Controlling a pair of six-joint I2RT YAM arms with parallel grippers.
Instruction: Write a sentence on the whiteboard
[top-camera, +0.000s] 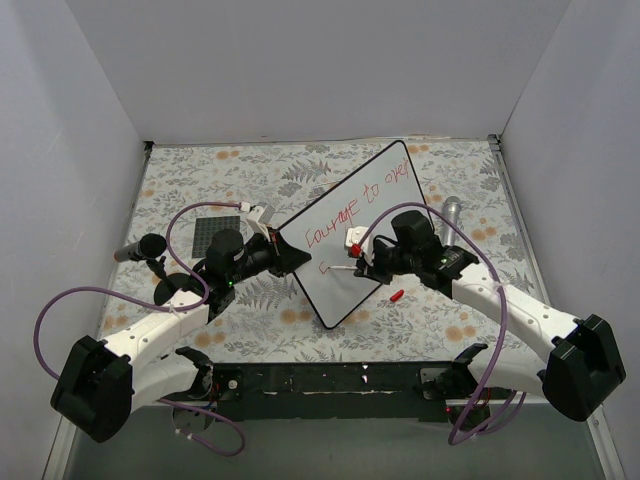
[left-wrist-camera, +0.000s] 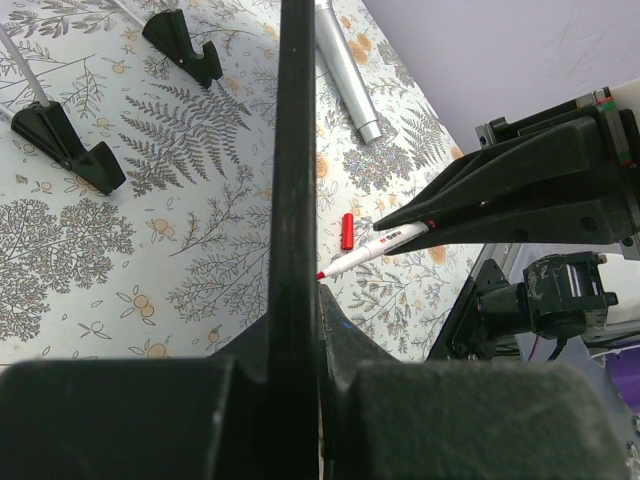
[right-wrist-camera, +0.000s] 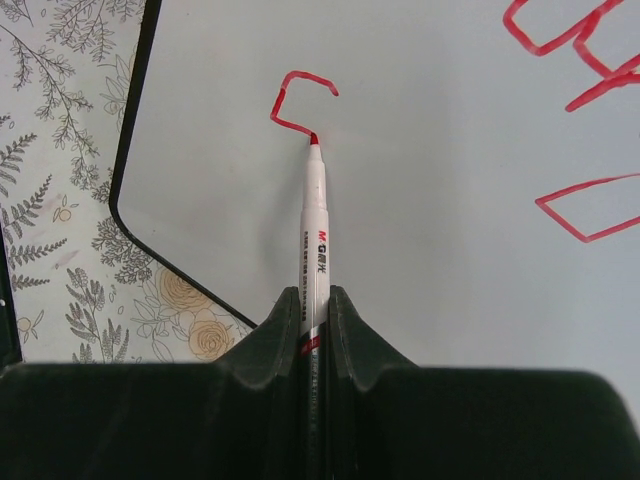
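Observation:
The whiteboard (top-camera: 385, 195) lies slanted on the flowered table, and its black rim (left-wrist-camera: 296, 180) runs edge-on through the left wrist view. My left gripper (top-camera: 291, 256) (left-wrist-camera: 305, 330) is shut on that rim at the board's left corner. The sentence (top-camera: 358, 207) is written in red across the upper part of the board, with a lone red letter "c" (right-wrist-camera: 298, 100) below it. My right gripper (top-camera: 366, 263) (right-wrist-camera: 315, 300) is shut on a white marker (right-wrist-camera: 316, 225) (left-wrist-camera: 378, 249). The marker's red tip touches the end of that letter on the board (right-wrist-camera: 450, 330).
A red marker cap (top-camera: 397, 296) (left-wrist-camera: 347, 230) lies on the table near the board's lower right edge. A silver cylinder (top-camera: 452, 212) (left-wrist-camera: 346, 70) lies to the right. Two black stands (left-wrist-camera: 72, 150) sit on the cloth; a black grid pad (top-camera: 218, 232) and a dark handle (top-camera: 140, 248) lie at left.

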